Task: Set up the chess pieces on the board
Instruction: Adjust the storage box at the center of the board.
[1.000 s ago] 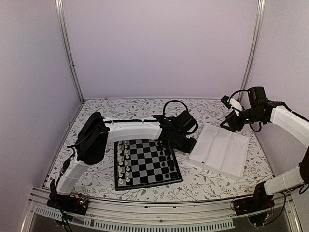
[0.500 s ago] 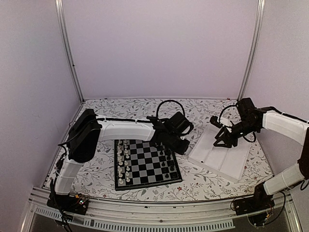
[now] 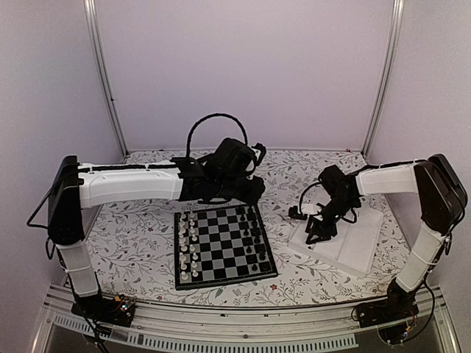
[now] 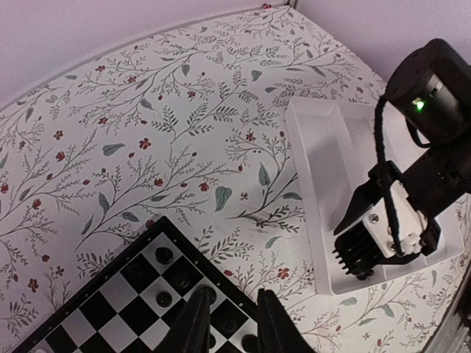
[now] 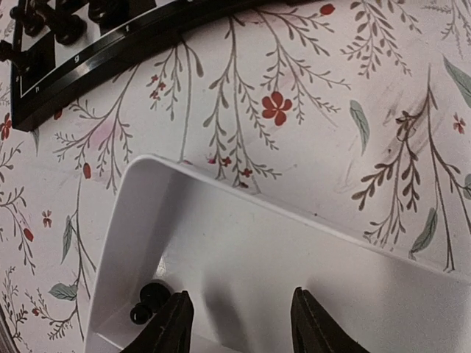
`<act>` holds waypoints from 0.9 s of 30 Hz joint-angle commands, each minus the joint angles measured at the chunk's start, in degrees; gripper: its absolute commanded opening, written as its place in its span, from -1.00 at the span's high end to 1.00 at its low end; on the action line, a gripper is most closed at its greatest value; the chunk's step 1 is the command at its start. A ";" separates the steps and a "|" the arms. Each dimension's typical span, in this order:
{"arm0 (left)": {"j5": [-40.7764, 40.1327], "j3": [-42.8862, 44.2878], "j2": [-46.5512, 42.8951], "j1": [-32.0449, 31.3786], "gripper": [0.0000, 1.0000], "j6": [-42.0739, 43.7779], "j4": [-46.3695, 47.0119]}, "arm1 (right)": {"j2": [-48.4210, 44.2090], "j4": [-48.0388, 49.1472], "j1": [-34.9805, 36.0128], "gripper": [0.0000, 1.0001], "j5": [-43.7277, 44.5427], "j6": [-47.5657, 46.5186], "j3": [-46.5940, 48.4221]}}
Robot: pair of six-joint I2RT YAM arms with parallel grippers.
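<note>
The board (image 3: pixel 221 257) lies near the table's front, with black chess pieces (image 3: pixel 255 239) on its right columns. My left gripper (image 3: pixel 253 193) hovers open and empty over the board's far right corner. In the left wrist view its fingers (image 4: pixel 197 323) straddle the corner squares, where black pieces (image 4: pixel 163 255) stand. My right gripper (image 3: pixel 310 233) is open over the near-left corner of the white tray (image 3: pixel 353 239). In the right wrist view a loose black piece (image 5: pixel 152 295) lies in that tray corner, just left of my open right gripper (image 5: pixel 239 325). The board's edge (image 5: pixel 96 62) shows at top left.
White chessmen (image 3: pixel 187 246) stand on the board's left columns. The ridged tray (image 4: pixel 324 162) sits right of the board, with a strip of floral cloth (image 4: pixel 243 198) between them. Metal frame posts and walls close in the back and sides.
My left gripper has pulled back and left from beside the tray to over the board's far right corner. My right gripper has swung left and down to the tray's near-left corner.
</note>
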 commanded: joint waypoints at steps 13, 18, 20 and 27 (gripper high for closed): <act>0.78 -4.46 -0.29 3.84 0.48 -0.74 1.16 | 9.51 3.83 4.90 0.00 6.56 16.23 10.97; 1.42 -3.70 0.16 4.21 0.48 0.01 0.66 | 7.00 3.76 2.52 0.06 5.27 22.71 12.79; 1.51 -3.56 0.22 4.40 0.48 0.28 0.21 | 5.84 3.62 2.08 0.09 5.52 23.98 13.00; 2.46 -3.64 0.40 4.56 0.48 0.01 -0.19 | 5.77 -3.70 2.12 0.24 -1.95 18.76 14.12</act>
